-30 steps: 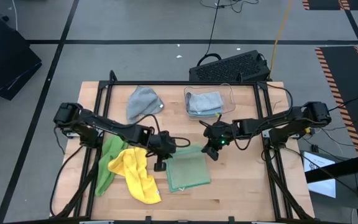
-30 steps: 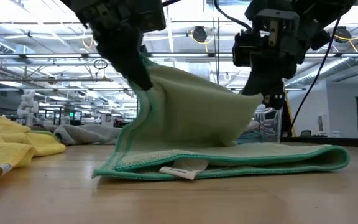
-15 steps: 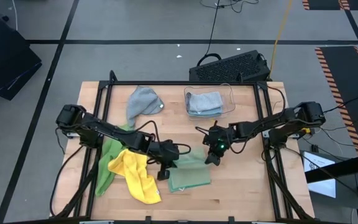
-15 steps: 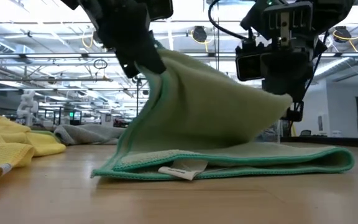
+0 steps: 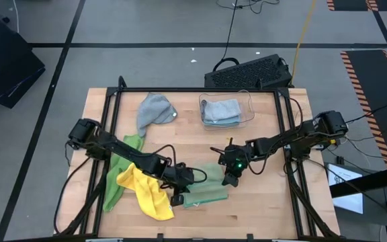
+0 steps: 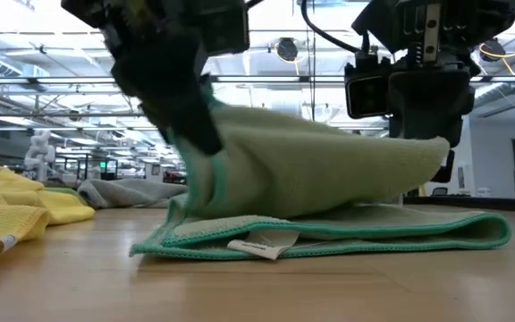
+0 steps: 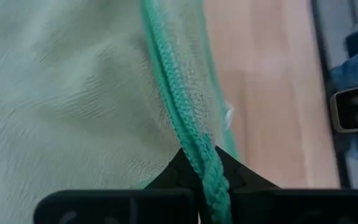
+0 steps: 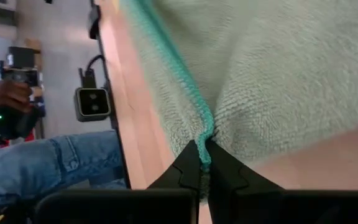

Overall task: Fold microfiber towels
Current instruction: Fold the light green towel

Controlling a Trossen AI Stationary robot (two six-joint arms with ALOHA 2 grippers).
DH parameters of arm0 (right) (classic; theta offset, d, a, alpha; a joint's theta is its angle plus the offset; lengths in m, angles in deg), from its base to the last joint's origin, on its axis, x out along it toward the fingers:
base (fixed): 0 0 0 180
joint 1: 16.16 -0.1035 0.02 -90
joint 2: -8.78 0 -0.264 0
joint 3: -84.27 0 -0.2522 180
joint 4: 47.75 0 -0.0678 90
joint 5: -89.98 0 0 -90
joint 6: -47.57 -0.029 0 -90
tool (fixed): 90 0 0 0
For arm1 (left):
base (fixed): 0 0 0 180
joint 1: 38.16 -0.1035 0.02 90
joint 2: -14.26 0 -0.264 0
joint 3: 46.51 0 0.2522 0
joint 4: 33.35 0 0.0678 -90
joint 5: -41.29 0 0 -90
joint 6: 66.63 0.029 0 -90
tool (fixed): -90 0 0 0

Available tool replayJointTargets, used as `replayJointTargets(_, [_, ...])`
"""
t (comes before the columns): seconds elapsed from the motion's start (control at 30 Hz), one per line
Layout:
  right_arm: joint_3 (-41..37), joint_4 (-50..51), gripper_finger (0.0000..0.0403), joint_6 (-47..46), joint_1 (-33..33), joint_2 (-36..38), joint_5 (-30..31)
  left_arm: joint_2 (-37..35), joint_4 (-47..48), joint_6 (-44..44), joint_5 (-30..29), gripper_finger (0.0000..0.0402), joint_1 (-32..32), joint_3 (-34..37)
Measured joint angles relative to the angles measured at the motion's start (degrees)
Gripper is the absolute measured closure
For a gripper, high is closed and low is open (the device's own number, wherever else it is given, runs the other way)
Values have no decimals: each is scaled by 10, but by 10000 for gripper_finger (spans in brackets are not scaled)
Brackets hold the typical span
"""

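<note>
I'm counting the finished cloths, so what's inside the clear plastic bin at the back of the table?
The clear plastic bin holds a folded light blue microfiber towel, apparently over a grey layer. Anything beneath them is covered.

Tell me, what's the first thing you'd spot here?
The sage towel at the table's front middle, lifted like a tent: the left tool and right tool each pinch its green edge shut and carry it over its lower half. Just left of it lies a crumpled yellow towel on a bright green one. At the back, a clear bin holds folded towels.
</note>
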Motion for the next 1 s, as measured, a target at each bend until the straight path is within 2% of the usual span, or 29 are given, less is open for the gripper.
replayJointTargets(0.23, [0, 1, 396, 18, -10, -6, 15, 16, -14, -18, -32, 394, 1, 0])
replayJointTargets(0.47, [-6, -8, 352, 28, -10, -23, 8, 19, 3, -33, -41, 394, -1, 1])
replayJointTargets(0.57, [-16, -12, 330, 27, -10, -20, -18, 19, 2, -42, -41, 386, 2, 1])
replayJointTargets(0.7, [-31, -29, 303, 23, -10, -16, -55, 19, -9, -46, -47, 339, 12, 1])
replayJointTargets(0.83, [-32, -35, 283, 25, -9, -15, -102, 18, -11, -55, -64, 265, 20, 1])
replayJointTargets(1.0, [-32, -32, 276, 20, -2, -15, -186, -2, 8, -92, 27, 191, 13, -2])
